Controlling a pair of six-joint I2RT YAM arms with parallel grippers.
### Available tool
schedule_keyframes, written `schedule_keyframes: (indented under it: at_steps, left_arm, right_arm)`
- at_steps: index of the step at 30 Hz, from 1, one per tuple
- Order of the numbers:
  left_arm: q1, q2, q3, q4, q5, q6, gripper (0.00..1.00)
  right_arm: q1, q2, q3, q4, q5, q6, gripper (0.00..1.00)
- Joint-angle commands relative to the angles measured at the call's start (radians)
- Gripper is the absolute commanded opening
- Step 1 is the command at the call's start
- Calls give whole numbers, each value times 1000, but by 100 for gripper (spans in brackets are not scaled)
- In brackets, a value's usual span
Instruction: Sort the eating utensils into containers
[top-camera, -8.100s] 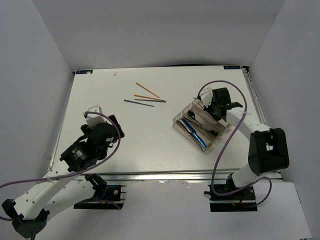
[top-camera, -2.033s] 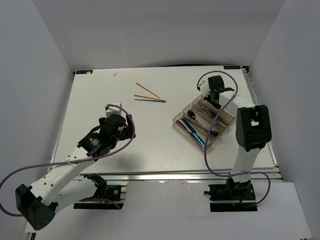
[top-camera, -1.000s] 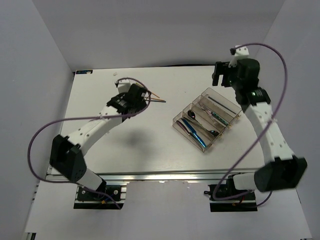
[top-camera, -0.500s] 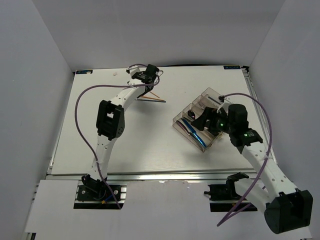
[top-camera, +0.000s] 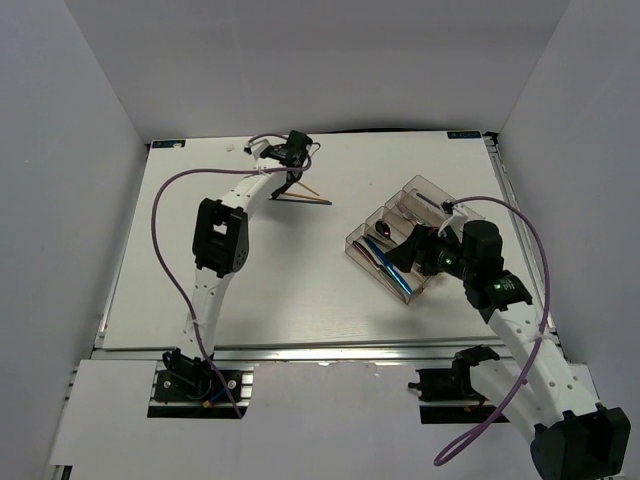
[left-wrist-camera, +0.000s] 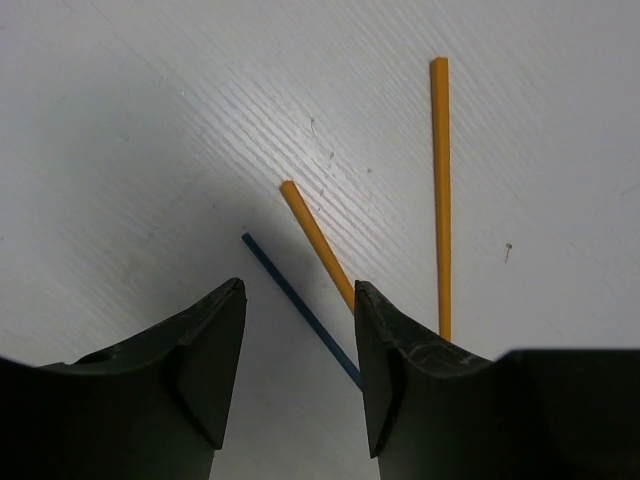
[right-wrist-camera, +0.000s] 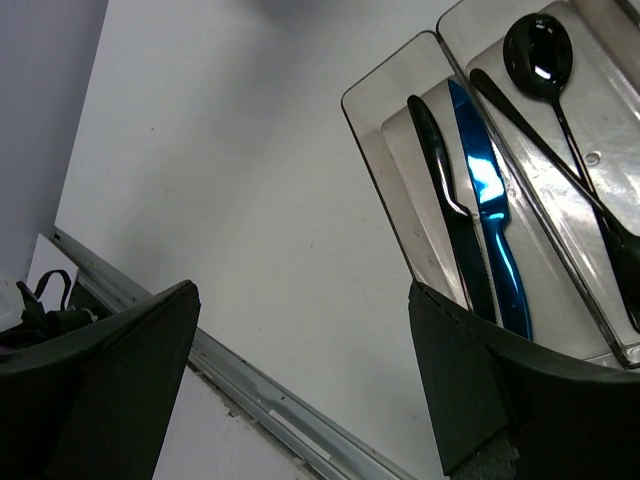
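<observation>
Two orange chopsticks (left-wrist-camera: 315, 240) (left-wrist-camera: 440, 190) and a thin dark blue stick (left-wrist-camera: 290, 285) lie on the white table at the far middle (top-camera: 312, 190). My left gripper (left-wrist-camera: 300, 288) (top-camera: 289, 180) hovers just over them, jaws partly apart. The blue stick runs between them, close to the right finger, and nothing is gripped. The clear divided tray (top-camera: 412, 183) (right-wrist-camera: 400, 180) holds a black knife (right-wrist-camera: 450, 210), a blue knife (right-wrist-camera: 490, 220) and a black spoon (right-wrist-camera: 540, 50). My right gripper (right-wrist-camera: 300, 290) (top-camera: 400, 250) hangs wide open over the tray.
The table's metal front rail (right-wrist-camera: 230, 370) runs below the right gripper. White walls close in the table on the left, back and right. Purple cables loop from both arms.
The left arm reached to the far chopsticks and its jaws narrowed from wide to partly apart. The right arm rose from the tray's far end and its jaws opened wide.
</observation>
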Motion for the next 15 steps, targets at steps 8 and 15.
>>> schedule_keyframes:
  at_steps: [8, 15]
  left_arm:
    - [50, 57, 73, 76, 9, 7, 57]
    - [52, 105, 83, 83, 21, -4, 51]
  right_arm:
    - [6, -16, -8, 35, -58, -2, 89]
    - [12, -23, -1, 35, -75, 1, 89]
